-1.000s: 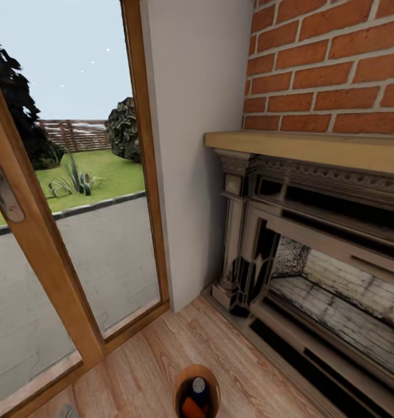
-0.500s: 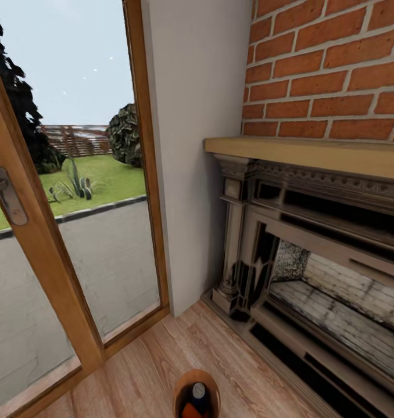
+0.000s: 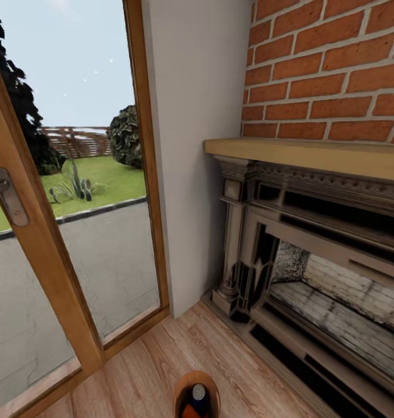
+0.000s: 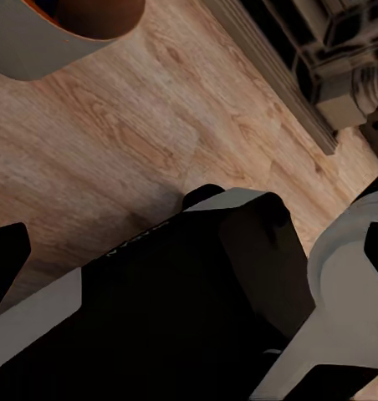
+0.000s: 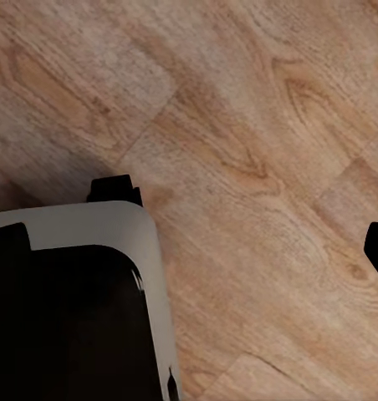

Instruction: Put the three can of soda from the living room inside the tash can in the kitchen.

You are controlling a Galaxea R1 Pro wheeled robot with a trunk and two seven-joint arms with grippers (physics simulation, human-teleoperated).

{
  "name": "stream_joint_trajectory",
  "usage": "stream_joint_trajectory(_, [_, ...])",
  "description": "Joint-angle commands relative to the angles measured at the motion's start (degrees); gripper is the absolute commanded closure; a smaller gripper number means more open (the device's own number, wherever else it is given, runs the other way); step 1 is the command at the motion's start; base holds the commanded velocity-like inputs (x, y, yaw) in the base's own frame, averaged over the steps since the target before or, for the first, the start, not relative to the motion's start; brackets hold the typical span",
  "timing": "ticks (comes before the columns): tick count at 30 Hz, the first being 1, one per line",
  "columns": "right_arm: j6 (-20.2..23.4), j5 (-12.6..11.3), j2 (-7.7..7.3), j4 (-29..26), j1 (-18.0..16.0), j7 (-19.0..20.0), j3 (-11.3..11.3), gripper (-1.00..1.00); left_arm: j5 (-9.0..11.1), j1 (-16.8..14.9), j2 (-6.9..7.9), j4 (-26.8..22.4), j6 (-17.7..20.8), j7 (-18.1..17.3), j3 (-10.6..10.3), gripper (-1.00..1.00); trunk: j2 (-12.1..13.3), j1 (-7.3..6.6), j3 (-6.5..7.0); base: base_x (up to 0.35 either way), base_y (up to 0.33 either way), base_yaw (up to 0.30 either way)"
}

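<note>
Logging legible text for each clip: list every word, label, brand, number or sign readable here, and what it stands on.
No readable text in these pictures.
Dark blue can in the trash can: silvery top shows, no label legible.
Orange can beside it: plain colour, no print visible.
Door handle plate: no marking.
Brick wall and fireplace surround: carving only, no lettering.

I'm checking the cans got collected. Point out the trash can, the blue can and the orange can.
trash can (image 3: 179, 390): head view, its copper rim at the left.
blue can (image 3: 198, 393): head view, its silvery top.
orange can (image 3: 188, 412): head view, its visible upper side.
</note>
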Motion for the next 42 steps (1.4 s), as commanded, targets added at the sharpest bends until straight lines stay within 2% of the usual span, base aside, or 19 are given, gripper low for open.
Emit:
stream_joint_trajectory(1, [0.0,0.0,0.0,0.0,0.0,0.0,0.0,-1.0,0.0,0.23,-0.01,0.0,0.0,0.26,0.07,-1.0,0.0,0.0,0.0,0.0,0.0,0.0])
stream_joint_trajectory(7, [0.0,0.0,0.06,0.0,0.0,-0.1,0.0,-1.0,-0.84,2.49,-0.04,0.0,0.04,8.36,0.01,-1.0,0.0,0.0,0.01,0.0,0.0,0.0])
stream_joint_trajectory(13, [-0.07,0.0,0.08,0.0,0.0,-0.23,0.0,-1.0,-4.27,4.41,-0.49,0.01,0.15,12.57,-0.03,-1.0,0.0,0.0,0.01,0.0,0.0,0.0])
stream_joint_trajectory(19, [-0.13,0.12,0.09,-0.02,0.0,-0.34,0.15,-1.0,-5.23,6.27,-0.78,-0.03,0.23,13.4,-0.04,-1.0,0.0,0.0,0.01,0.0,0.0,0.0])
stream_joint_trajectory(30, [0.13,0.2,0.62,0.08,0.0,-0.83,0.29,-1.0,-5.24,6.67,-0.89,-0.14,0.13,13.52,-0.1,-1.0,0.0,0.0,0.01,0.0,0.0,0.0])
stream_joint_trajectory(38, [0.17,0.18,0.7,0.09,0.0,-0.86,0.27,-1.0,-5.14,6.68,-2.24,-0.24,0.01,13.52,-0.16,-1.0,0.0,0.0,0.01,0.0,0.0,0.0])
stream_joint_trajectory(39, [0.17,0.18,0.7,0.09,0.0,-0.87,0.27,-1.0,-5.14,6.68,-2.98,-0.26,0.01,13.52,-0.14,-1.0,0.0,0.0,0.01,0.0,0.0,0.0])
stream_joint_trajectory(42, [0.17,0.18,0.7,0.09,0.0,-0.87,0.27,-1.0,-5.14,6.68,-3.92,-0.26,0.0,13.52,-0.13,-1.0,0.0,0.0,0.01,0.0,0.0,0.0])
